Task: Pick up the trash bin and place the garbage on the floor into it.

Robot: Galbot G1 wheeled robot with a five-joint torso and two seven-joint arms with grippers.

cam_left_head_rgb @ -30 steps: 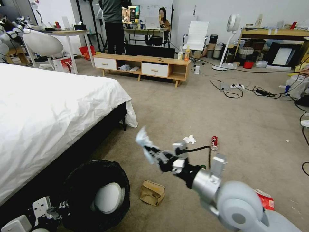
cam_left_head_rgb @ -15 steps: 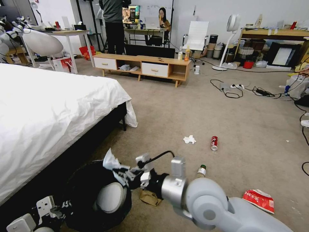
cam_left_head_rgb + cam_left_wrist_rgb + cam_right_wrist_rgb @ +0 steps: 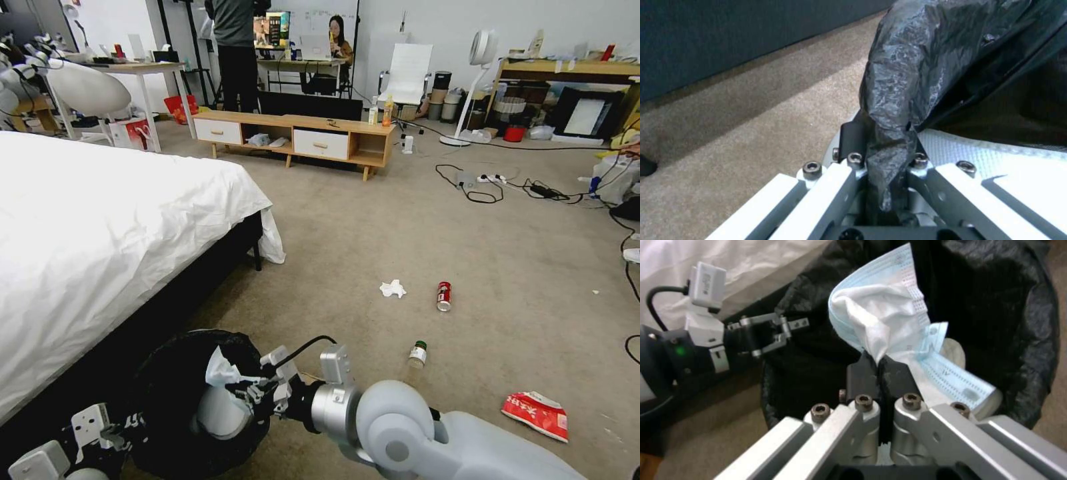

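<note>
Now: right gripper [image 3: 879,368] fingers [image 3: 861,373] pressed together, pinching pale blue face mask [image 3: 882,321] over mouth of trash bin [image 3: 170,373]. Left gripper [image 3: 882,160] clamped on black bag [image 3: 907,83] at bin rim, bin tilted beside bed [image 3: 100,227]. On floor [image 3: 400,220]: tissue [image 3: 393,289], soda can [image 3: 444,296], bottle [image 3: 417,354], snack wrapper [image 3: 537,415].
</note>
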